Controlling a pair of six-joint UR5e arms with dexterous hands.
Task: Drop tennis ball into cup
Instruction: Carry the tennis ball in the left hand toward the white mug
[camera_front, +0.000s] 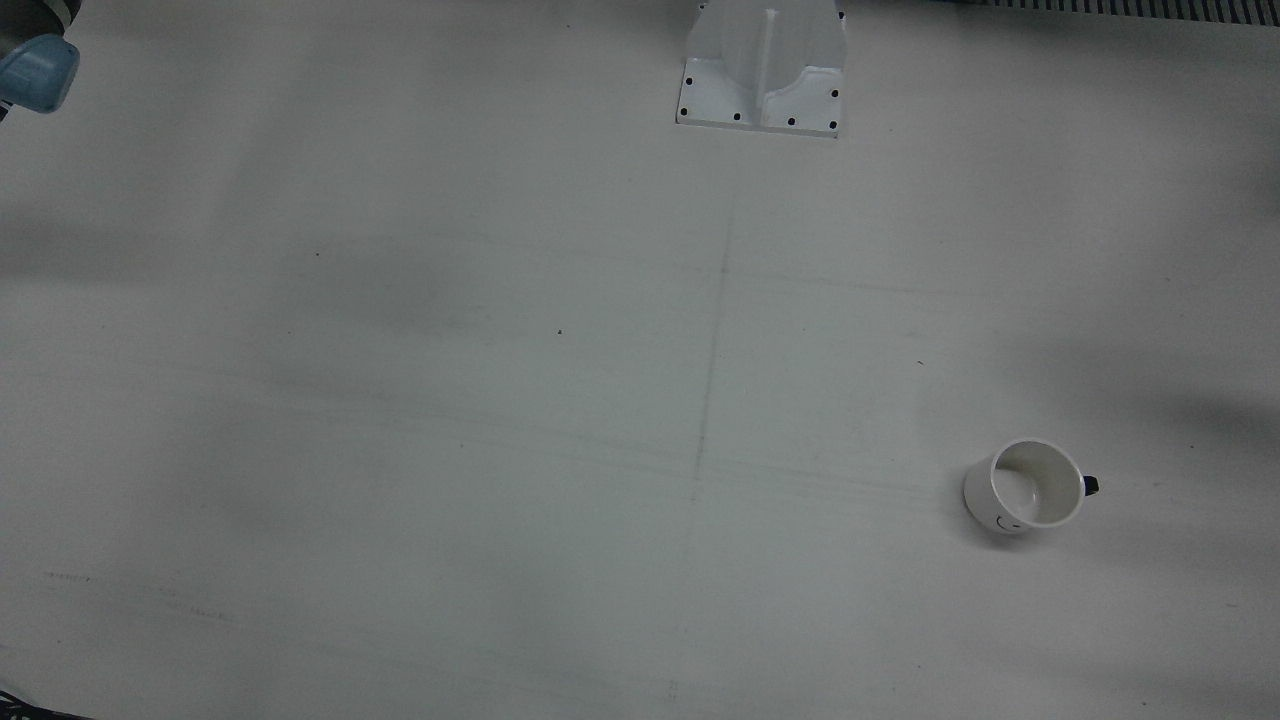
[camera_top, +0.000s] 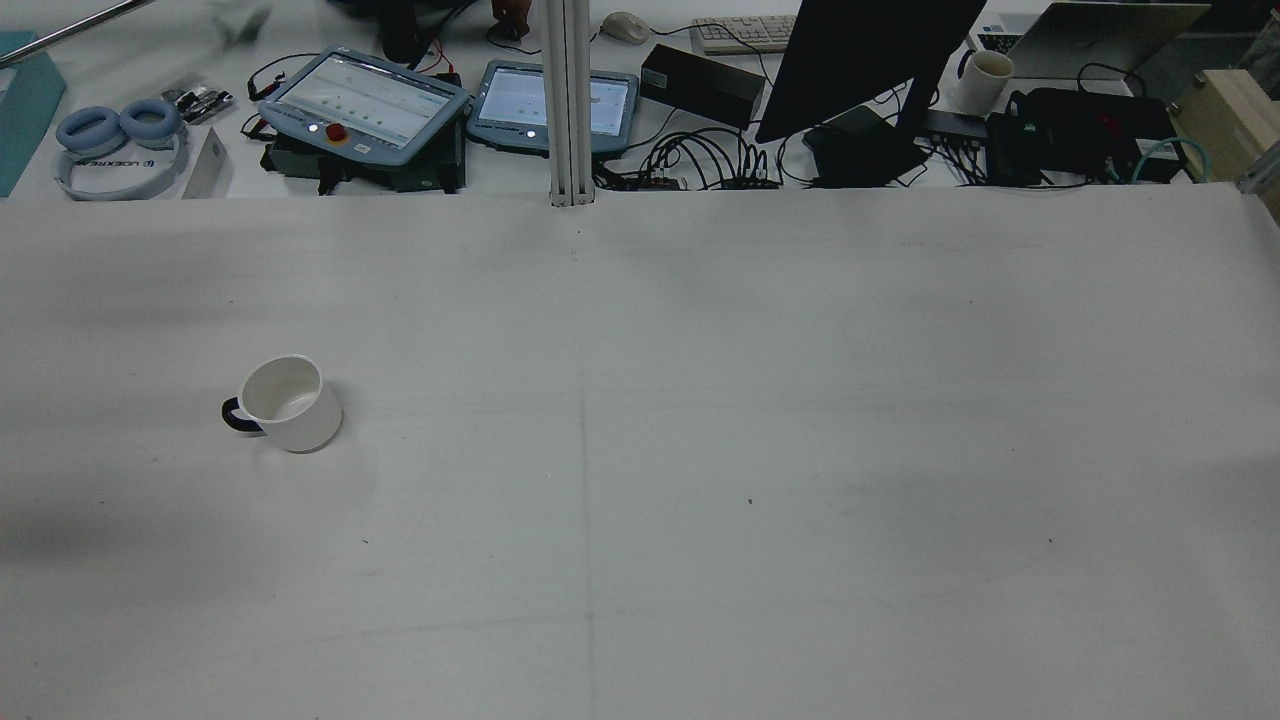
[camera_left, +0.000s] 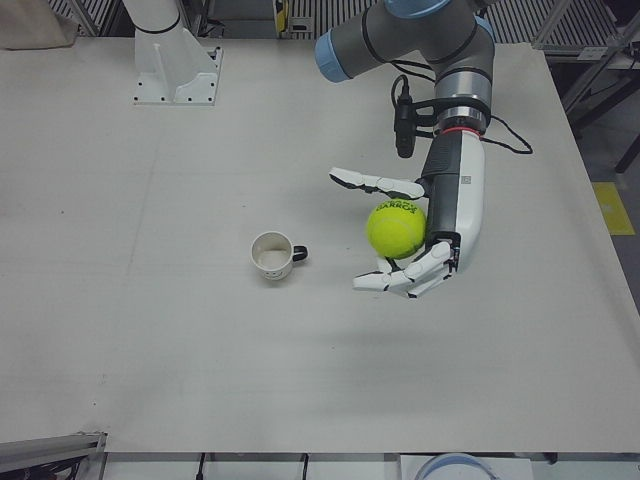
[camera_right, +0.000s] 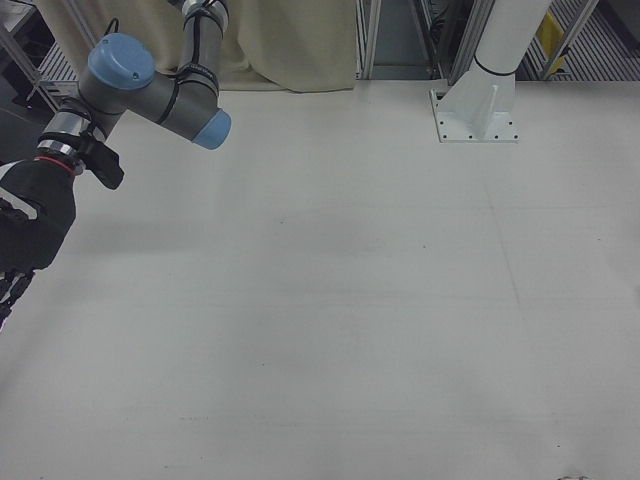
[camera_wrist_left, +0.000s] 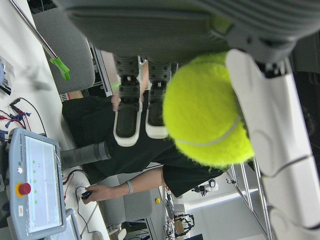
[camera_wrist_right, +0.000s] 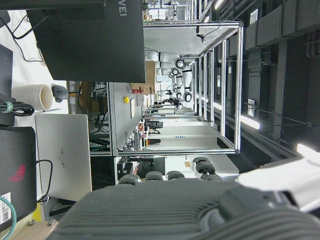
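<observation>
A white cup (camera_left: 271, 255) with a dark handle stands upright and empty on the white table; it also shows in the front view (camera_front: 1025, 487) and the rear view (camera_top: 290, 403). My left hand (camera_left: 455, 215) is shut on the yellow-green tennis ball (camera_left: 396, 228), holding it sideways in the air to the right of the cup in the left-front view, apart from it. The ball shows large in the left hand view (camera_wrist_left: 207, 112). My right hand (camera_right: 35, 225) hangs at the far left edge of the right-front view, partly cut off, fingers apart and holding nothing.
An arm pedestal is bolted at the robot's side of the table. Beyond the far edge lie teach pendants (camera_top: 365, 105), a monitor (camera_top: 860, 60) and cables. The right arm's blue-capped joint (camera_front: 38, 72) shows in a corner.
</observation>
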